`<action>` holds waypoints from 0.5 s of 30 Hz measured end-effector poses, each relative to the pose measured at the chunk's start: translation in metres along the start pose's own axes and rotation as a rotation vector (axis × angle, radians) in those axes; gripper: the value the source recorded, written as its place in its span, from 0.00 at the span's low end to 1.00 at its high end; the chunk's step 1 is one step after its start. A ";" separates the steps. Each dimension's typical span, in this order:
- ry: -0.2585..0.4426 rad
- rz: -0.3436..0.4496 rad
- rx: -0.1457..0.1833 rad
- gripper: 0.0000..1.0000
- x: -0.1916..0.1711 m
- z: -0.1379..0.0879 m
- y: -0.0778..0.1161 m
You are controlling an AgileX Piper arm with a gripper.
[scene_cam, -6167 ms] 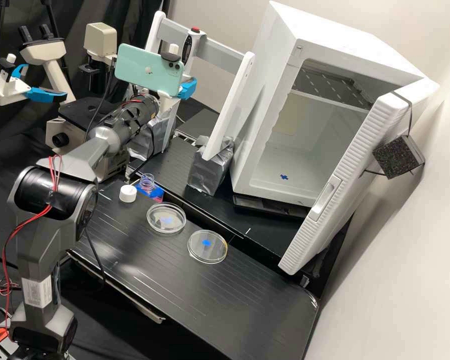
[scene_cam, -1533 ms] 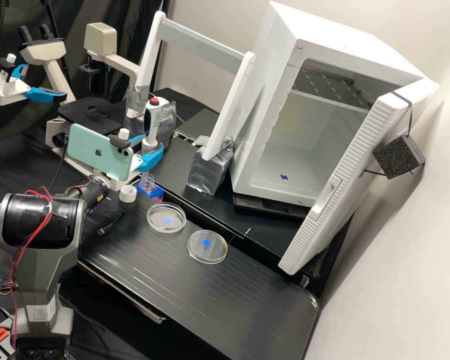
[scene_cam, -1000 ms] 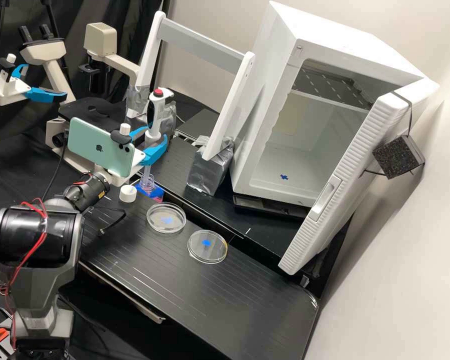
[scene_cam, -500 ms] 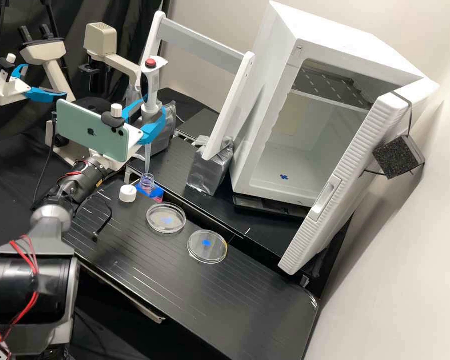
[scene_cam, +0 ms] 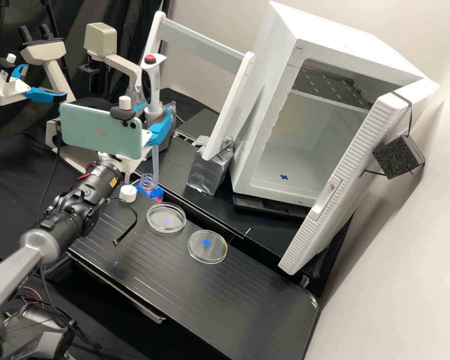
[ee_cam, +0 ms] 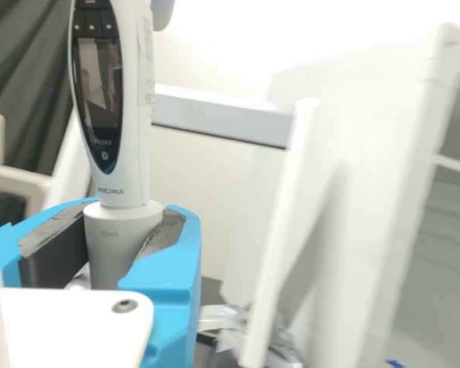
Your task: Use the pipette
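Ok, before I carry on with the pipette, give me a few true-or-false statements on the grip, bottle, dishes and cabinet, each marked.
1. The gripper has the pipette between its fingers. True.
2. The white cap is on the bottle. False: the bottle is open and the cap rests beside it on the bench.
3. The pipette's red button is at its upper end. True.
4. The two round clear dishes are stacked together. False: they sit side by side, apart.
5. The white cabinet's door is shut. False: it stands open.
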 end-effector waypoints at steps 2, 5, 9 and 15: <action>-0.002 0.012 -0.015 0.00 -0.001 0.004 0.007; -0.026 0.022 0.012 0.00 -0.005 0.010 0.016; -0.037 -0.004 0.006 0.00 -0.006 0.014 0.016; -0.033 -0.043 -0.052 0.00 -0.008 0.017 0.008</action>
